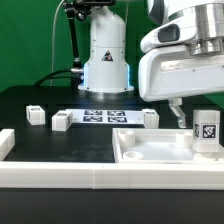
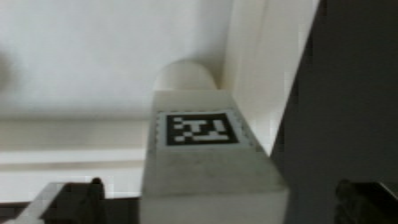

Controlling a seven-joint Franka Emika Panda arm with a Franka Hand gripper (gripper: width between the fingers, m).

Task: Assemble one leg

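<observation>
Fingers [image 2: 71, 203] spread wide, straddling upright leg [image 2: 199, 130] without contact; leg stands in white panel [image 1: 140, 152] corner, probably aligned for regrasp.

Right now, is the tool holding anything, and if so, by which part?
Nothing is held. The tool is open: its fingers stand on either side of the leg with gaps showing, touching it nowhere.

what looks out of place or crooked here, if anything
Nothing looks damaged or spilled. One stubby white plastic leg with a square tag stands upright at the edge of the large flat white rimmed panel, between the open gripper's fingers; three more legs sit on the black table.
</observation>
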